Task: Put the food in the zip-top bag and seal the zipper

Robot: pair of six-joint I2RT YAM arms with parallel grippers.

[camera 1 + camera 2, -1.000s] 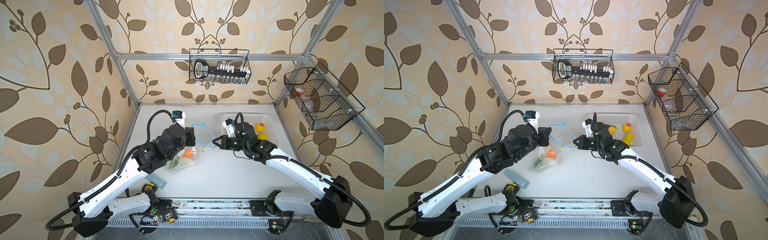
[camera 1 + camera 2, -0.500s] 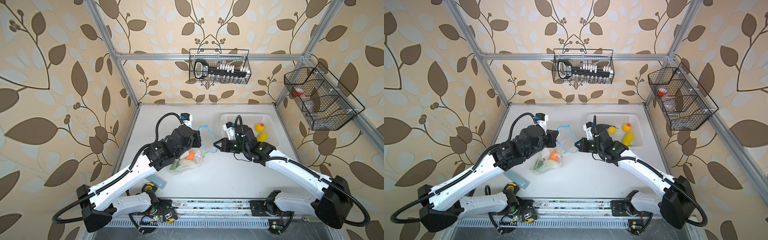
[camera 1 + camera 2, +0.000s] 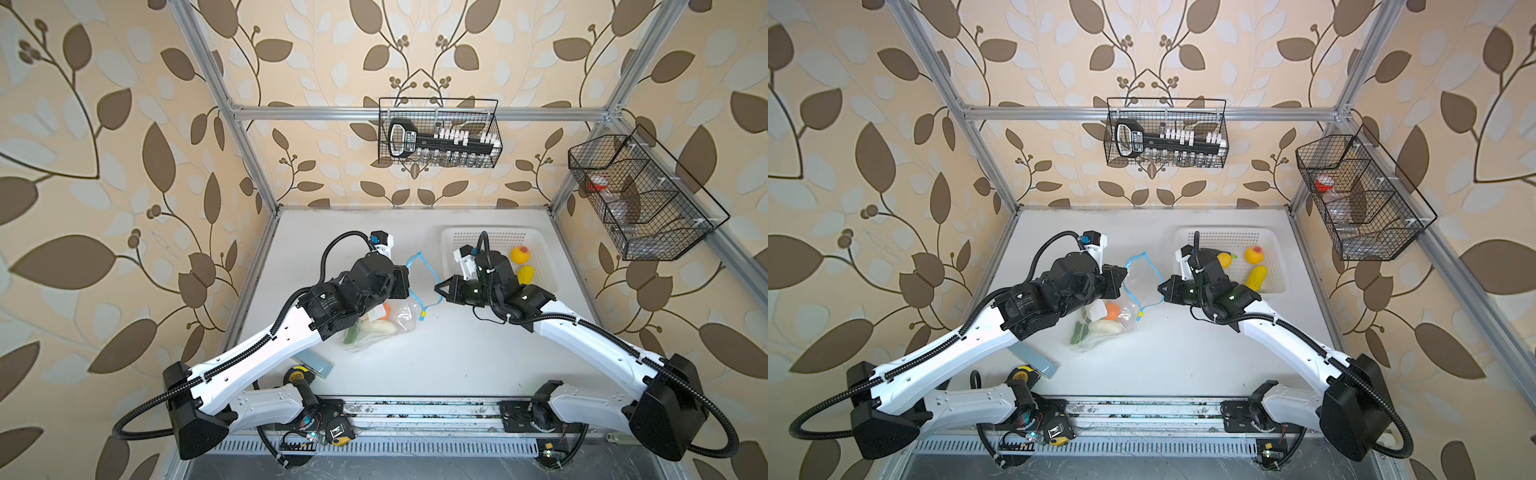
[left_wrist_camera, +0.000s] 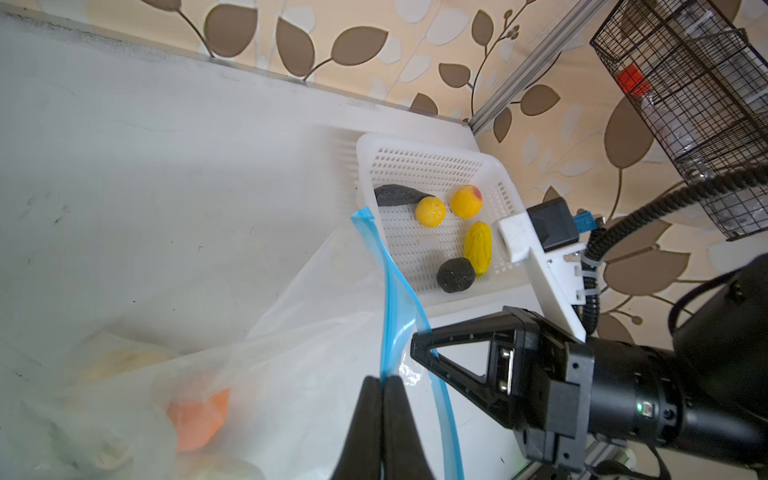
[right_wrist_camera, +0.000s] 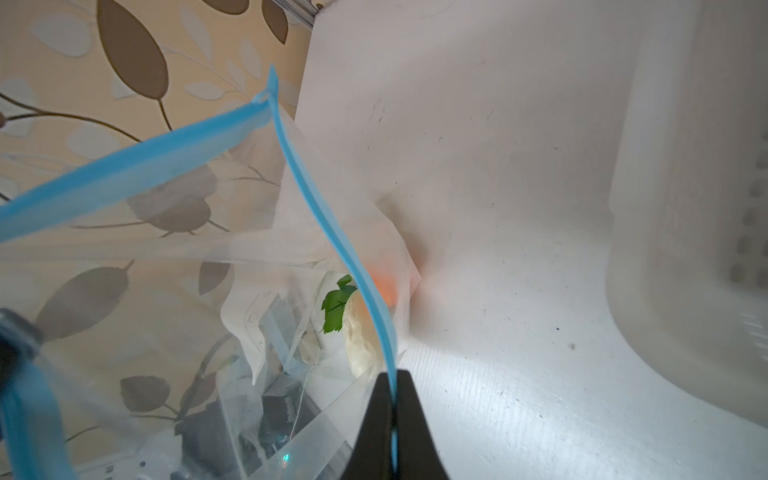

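Bag [image 3: 400, 321] mouth up, long axis near-far; L gripper [image 4: 382, 381], R gripper [image 5: 392, 375] pinch zipper [image 5: 104, 183].

The zip-top bag [image 3: 400, 319] lies on the table [image 3: 436, 365], left of the basket [image 3: 492, 231].

The left arm [image 3: 266, 348] and right arm [image 3: 582, 334] match: glossy white link shells dotted with small screw holes, joined by black cylindrical motor housings, one bearing a white printed label [image 3: 325, 300]. Ribbed black conduit [image 4: 681, 194] runs along each arm and loops out of the boxy black shoulders. Each wrist carries a white bracket with a small black camera [image 4: 550, 225] and a blue plug (a tiny green light glows on the right wrist). The right gripper [image 4: 415, 345] is matte black with an open triangular frame; the left gripper [image 4: 382, 384] tapers to plain black tips.
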